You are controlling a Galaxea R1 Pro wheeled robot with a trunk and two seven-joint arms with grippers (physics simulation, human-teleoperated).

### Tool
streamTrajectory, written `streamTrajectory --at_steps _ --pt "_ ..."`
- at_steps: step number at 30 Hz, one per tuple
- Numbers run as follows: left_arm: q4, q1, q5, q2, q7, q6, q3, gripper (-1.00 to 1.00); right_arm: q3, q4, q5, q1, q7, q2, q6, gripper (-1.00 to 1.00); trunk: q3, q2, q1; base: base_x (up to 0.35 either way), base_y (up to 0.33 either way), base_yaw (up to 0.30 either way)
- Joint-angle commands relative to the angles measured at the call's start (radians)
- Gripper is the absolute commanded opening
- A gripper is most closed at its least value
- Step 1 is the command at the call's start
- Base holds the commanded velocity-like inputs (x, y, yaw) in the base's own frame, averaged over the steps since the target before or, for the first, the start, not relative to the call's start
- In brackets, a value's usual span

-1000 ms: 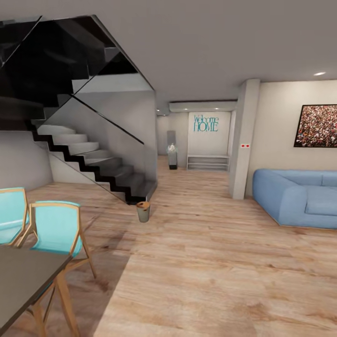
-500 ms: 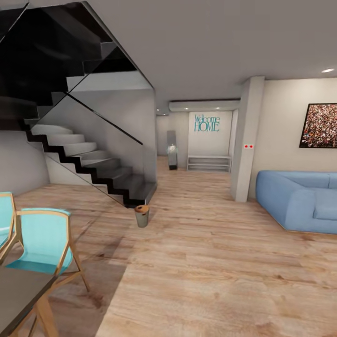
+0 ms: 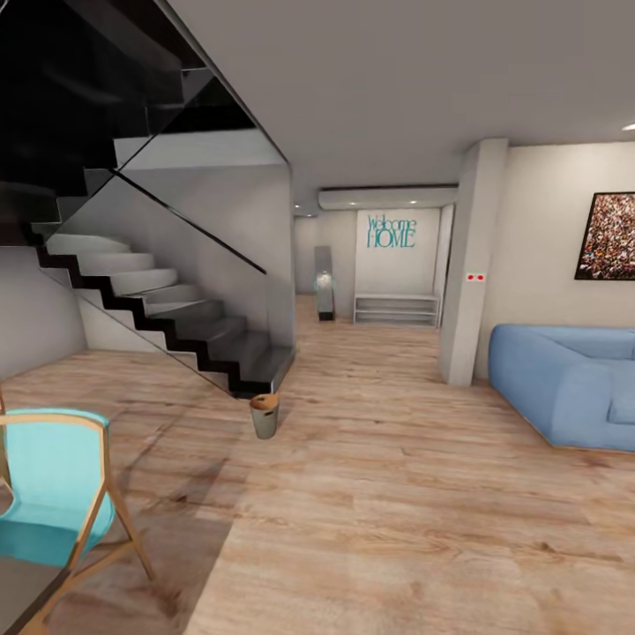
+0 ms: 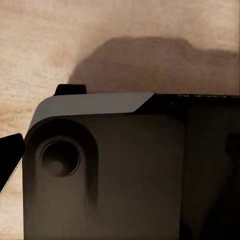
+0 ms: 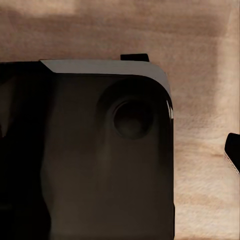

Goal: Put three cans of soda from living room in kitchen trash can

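Left to right in head view: we see a turquoise chair (image 3: 53, 494) nr the lower corner, dark staircase (image 3: 168, 309) behind, tash can (image 3: 264, 415) upright on the wood floor (image 3: 397, 511) just by the bottom step, blue sofa (image 3: 564, 384) far right. Wrist views give us dark robot housing over floor; can't tell either pincer's state.

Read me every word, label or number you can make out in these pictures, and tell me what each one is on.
"Welcome HOME": teal lettering on the white far wall of the hallway, above a low white shelf unit.
Two small red marks on the white square pillar: too small to read.
Framed speckled wall picture above the blue sofa: no legible text.
The wrist views show no text.
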Motion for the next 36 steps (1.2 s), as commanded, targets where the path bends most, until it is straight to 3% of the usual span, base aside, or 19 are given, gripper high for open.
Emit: streamTrajectory --at_steps 1,36 --pt "0.000 0.000 0.000 0.000 0.000 0.000 0.000 1.00 0.000 0.000 0.000 0.000 0.000 0.000 0.000 1.00 0.000 0.000 0.000 0.338 0.000 0.000" --pt "-0.008 -0.001 0.000 0.000 0.000 -0.008 0.001 1.00 0.000 0.000 0.001 0.000 0.000 0.000 0.000 1.00 0.000 0.000 0.000 0.338 0.000 0.000"
